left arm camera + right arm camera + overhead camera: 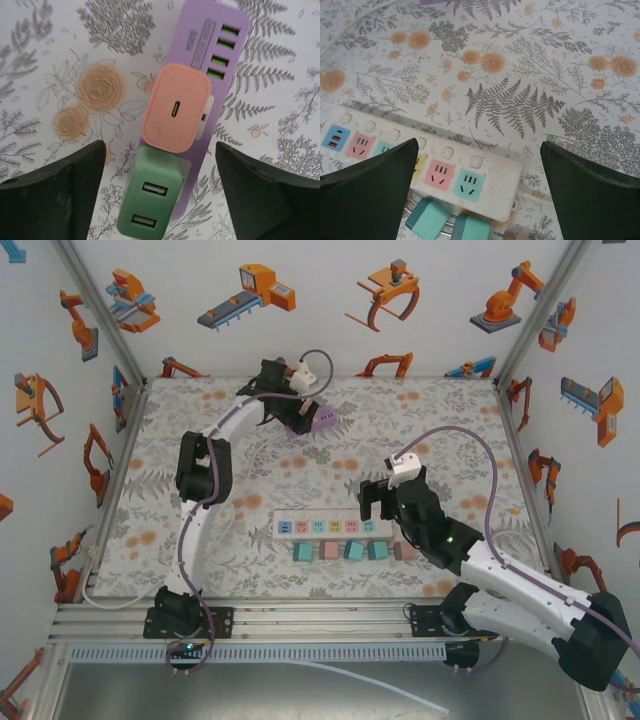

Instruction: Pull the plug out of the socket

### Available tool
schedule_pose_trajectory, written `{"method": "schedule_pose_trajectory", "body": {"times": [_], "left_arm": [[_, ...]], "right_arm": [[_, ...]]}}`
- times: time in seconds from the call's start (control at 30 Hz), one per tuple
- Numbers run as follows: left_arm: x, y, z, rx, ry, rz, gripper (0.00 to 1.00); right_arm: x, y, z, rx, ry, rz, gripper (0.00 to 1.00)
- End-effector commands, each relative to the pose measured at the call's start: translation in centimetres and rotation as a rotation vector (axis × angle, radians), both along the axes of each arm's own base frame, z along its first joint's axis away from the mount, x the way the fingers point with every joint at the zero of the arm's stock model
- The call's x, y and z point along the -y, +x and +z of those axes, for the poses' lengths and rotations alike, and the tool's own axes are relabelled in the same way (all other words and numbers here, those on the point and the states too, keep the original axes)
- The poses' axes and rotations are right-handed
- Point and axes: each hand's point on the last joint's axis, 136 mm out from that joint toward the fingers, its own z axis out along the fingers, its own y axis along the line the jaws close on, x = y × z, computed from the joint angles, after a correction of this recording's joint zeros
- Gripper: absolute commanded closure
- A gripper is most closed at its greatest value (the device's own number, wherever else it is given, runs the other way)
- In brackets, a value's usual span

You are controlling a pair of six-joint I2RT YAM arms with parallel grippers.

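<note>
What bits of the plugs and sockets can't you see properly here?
Top view: the left gripper covers most of the purple strip.
Left wrist view: the peach charger and green charger hide their sockets; the strip's lettering is too blurred to read.
Right wrist view: a dark finger hides middle sockets of the white strip; the bottom edge cuts off the teal plugs.

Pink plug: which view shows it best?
Left wrist: the pink plug sits centred and sharp on the purple strip, beside a green plug. From the top view, the left gripper covers it. Right wrist faces the white strip.
</note>
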Motion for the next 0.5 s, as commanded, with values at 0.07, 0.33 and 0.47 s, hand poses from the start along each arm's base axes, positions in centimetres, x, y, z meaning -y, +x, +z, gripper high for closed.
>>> {"method": "schedule_pose_trajectory", "body": {"times": [0.07,0.33,0.47], "left_arm": [[0.0,-1.2,-0.9,-0.046,0.079,-0.103,0.33],[1.2,-3.3,0.3,-0.071,0.047,-0.22,0.55],[2.3,-6.7,1.9,-0.05,0.044,-0.361,0.56]], "right_arm": [[-0.4,0.7,2.5,0.059,0.011,0.011,0.01],[0.9,0.5,3.0,0.073,0.002,-0.029,0.01],[1.4,-0.1,3.8,0.089,0.021,-0.028,0.01]]}}
